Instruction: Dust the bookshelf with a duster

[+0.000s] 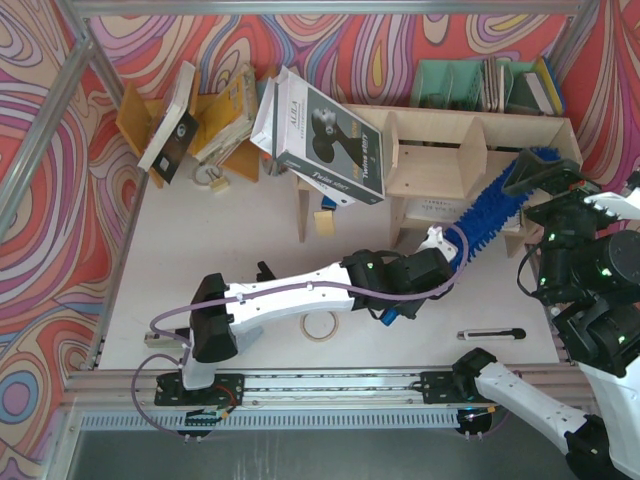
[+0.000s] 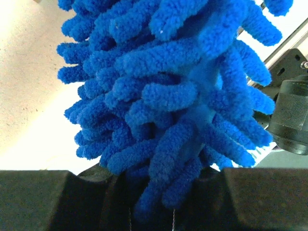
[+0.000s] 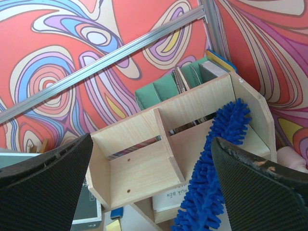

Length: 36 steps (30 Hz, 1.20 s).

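Gripping one duster point(image 1: 490, 215), left tool point(image 2: 161, 197) clamped; right tool point(image 3: 151, 142) gapes, empty, near one bookshelf point(image 1: 430, 170).

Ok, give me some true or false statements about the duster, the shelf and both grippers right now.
1. The left gripper is shut on the fluffy bright-blue microfibre duster. True.
2. The right gripper grips the pale plywood bookshelf. False: it is open and holds nothing.
3. The duster's tip is at the bookshelf's left end. False: it is in the right-end compartment.
4. A large black-and-white book lies tilted over the bookshelf's left end. True.
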Available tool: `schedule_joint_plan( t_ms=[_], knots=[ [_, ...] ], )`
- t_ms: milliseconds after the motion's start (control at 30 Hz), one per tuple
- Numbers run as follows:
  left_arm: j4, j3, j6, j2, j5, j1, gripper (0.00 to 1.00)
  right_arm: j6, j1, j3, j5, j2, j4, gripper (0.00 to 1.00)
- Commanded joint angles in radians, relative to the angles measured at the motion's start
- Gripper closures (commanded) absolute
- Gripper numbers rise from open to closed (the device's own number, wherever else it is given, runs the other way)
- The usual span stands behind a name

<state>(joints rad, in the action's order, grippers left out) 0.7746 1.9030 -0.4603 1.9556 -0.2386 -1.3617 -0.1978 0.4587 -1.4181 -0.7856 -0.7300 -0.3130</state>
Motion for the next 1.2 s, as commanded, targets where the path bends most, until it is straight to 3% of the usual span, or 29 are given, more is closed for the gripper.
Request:
schedule_joint_plan(
  t_ms=[0,400,600,767,1167],
  knots=[
    [0.0,0.053,0.008,-0.04,-0.049,-0.002,1.0,0.009,0.001,0.014,-0.01,-0.004,0.027,0.01],
    [0.053,0.322,0.026,0.099,-0.097,0.0,1.0,0.006,0.001,0.014,-0.011,0.003,0.017,0.01],
    [0.071,0.291,0.002,0.103,-0.092,0.002,1.0,0.009,0.001,0.024,-0.018,0.015,0.017,0.01],
    [0.033,0.154,-0.006,0.056,-0.098,0.003,1.0,0.015,0.001,0.03,-0.02,0.014,0.023,0.01],
    [0.067,0.176,0.041,0.021,-0.034,-0.006,1.0,0.009,0.001,0.031,-0.018,0.01,0.021,0.01]
  ],
)
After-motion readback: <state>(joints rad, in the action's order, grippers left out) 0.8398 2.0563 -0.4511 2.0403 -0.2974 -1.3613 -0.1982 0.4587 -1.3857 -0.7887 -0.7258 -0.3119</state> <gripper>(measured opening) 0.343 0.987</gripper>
